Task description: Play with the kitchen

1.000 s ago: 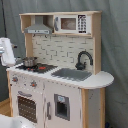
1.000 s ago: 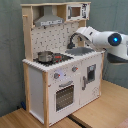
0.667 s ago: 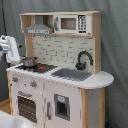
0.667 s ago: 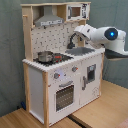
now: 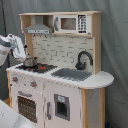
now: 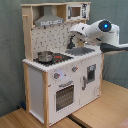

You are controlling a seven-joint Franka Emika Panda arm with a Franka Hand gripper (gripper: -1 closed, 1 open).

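The kitchen [image 5: 60, 95] [image 6: 60, 80] is a white and light-wood toy unit with a grey hood [image 5: 39, 27], a black faucet [image 5: 83, 59] over a sink [image 5: 72, 75] and a red-ringed hob [image 5: 44, 67]. A small metal pot [image 5: 30, 61] [image 6: 45, 56] stands on the hob. My gripper [image 5: 23, 52] hangs just left of and above the pot in the first exterior view. In the second exterior view my gripper [image 6: 73, 36] is above the counter, in front of the back wall, over the sink. The white arm [image 6: 97, 31] reaches in from the second exterior view's right.
A toy microwave [image 5: 70, 23] sits on the upper shelf beside the hood. The oven door [image 6: 64, 95] and knobs [image 6: 56, 76] face outward on the front. The unit stands on a wooden table [image 6: 100, 110], with a grey curtain behind.
The arm has swung in over the counter: rightward toward the pot in the first exterior view, up and left in the second exterior view. The pot has not moved.
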